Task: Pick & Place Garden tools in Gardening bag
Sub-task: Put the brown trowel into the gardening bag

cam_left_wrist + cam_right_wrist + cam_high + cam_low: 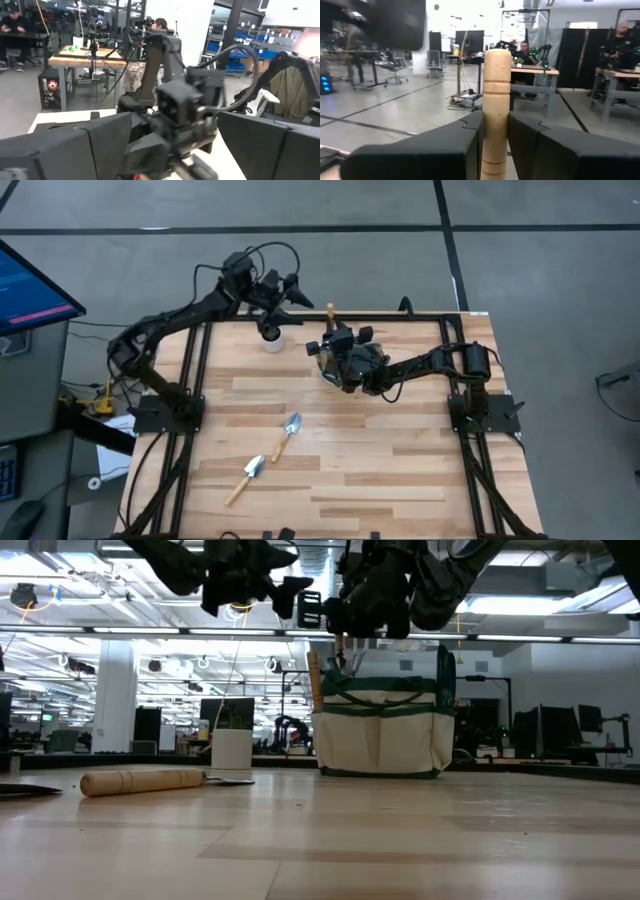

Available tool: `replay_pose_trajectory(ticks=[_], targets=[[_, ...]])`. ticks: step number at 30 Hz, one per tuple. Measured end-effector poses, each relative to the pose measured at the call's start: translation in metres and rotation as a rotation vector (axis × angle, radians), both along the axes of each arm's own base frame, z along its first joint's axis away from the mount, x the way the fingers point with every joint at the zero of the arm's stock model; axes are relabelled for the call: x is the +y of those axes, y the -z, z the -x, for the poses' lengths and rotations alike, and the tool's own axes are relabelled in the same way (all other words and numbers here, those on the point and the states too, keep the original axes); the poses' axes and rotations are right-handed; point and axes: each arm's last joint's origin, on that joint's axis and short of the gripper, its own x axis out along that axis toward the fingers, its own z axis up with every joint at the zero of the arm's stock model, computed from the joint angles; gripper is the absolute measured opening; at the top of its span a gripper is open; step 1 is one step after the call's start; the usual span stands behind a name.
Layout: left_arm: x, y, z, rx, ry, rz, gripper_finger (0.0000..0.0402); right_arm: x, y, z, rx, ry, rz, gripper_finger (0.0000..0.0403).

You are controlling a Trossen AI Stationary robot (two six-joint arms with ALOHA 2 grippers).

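Observation:
The gardening bag point(385, 730), cream with green trim, stands at the table's far middle. My right gripper point(495, 127) hovers over it, shut on a trowel's wooden handle point(330, 315); the blade is hidden. In the low view a tan handle point(315, 680) rises at the bag's left side, under this gripper. Two more trowels point(287, 430) point(247, 475) lie flat on the table's near left part. My left gripper point(288, 288) hangs open in the air past the far edge, empty. My right gripper pinches the wooden handle point(495, 135) between its two fingers, below the handle's rounded free end point(497, 62). The fingers come in level from the table's right and lie across the handle. The handle stands upright, free end up, lifted clear of the table.
A small white pot point(272, 338) stands at the far left, just under my left gripper and left of the bag. The farther trowel's handle point(140, 781) lies in the foreground of the low view. Bare wood spreads over the table's near right part point(400, 470).

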Motion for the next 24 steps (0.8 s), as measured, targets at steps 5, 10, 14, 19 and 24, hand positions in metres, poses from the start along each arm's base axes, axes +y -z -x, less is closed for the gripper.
replay_pose_trajectory(ticks=[5, 10, 14, 19, 24], targets=[[0.018, 0.009, -0.01, 0.018, -0.021, 0.016, 0.0285, 0.0, -0.001, -0.001, -0.001, -0.034, 0.01, 0.005], [0.03, 0.017, -0.013, 0.032, -0.041, 0.03, 0.0285, 0.001, -0.001, -0.002, -0.001, -0.056, 0.017, 0.005], [0.033, 0.024, -0.019, 0.042, -0.021, 0.04, 0.0285, 0.001, -0.002, -0.003, -0.001, -0.088, 0.027, 0.005], [0.033, 0.028, -0.026, 0.048, 0.0, 0.046, 0.0285, 0.001, -0.007, -0.005, 0.013, -0.107, 0.046, 0.005], [0.033, 0.027, -0.026, 0.04, 0.013, 0.035, 0.0285, 0.001, -0.011, -0.008, 0.031, -0.125, 0.065, 0.0051]])
